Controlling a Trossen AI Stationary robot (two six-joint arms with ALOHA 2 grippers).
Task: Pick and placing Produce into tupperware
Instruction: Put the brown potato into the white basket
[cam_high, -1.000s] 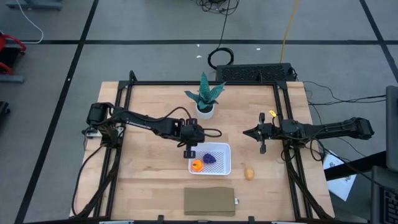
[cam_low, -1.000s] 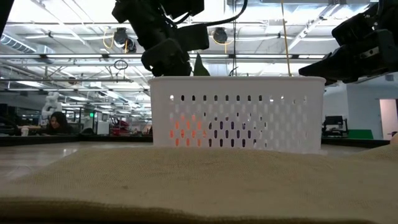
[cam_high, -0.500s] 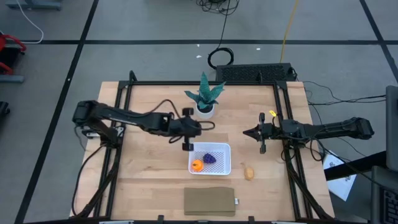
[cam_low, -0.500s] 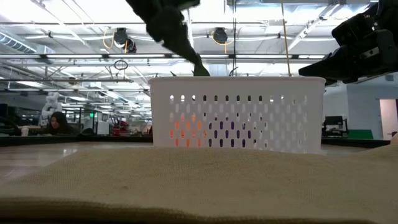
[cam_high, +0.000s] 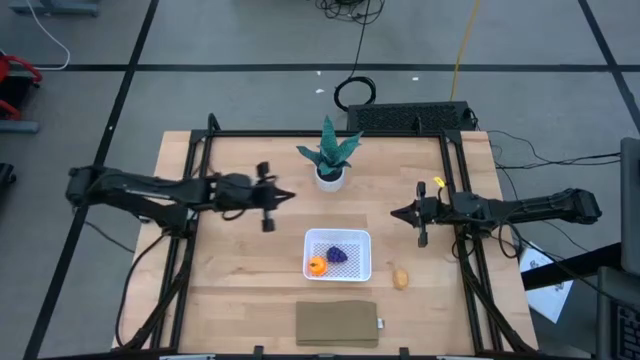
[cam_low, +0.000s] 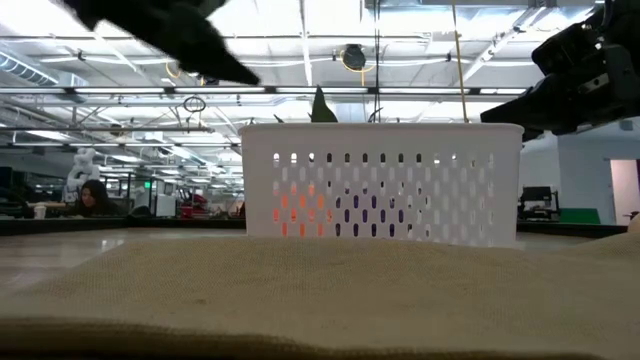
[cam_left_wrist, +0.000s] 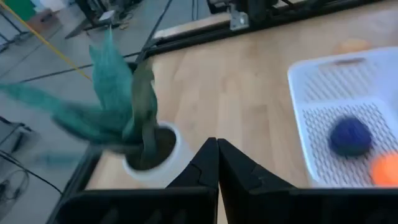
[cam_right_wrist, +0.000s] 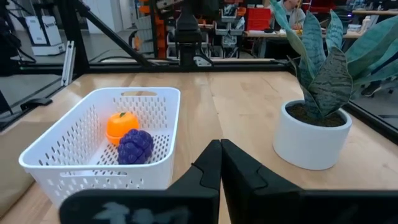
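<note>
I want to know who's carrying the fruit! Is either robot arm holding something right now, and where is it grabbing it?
Nothing is held. The left tool and the right tool are both shut on nothing, up over the table.

The desk is pale, matt wood with a fine grain, and the white tupperware looks like smooth plastic pierced with rows of slots. The purple produce piece has a bumpy surface, the orange one a smooth one. The brown slab shows a coarse, cloth-like weave, and the plant's white pot is smooth and matt.
</note>
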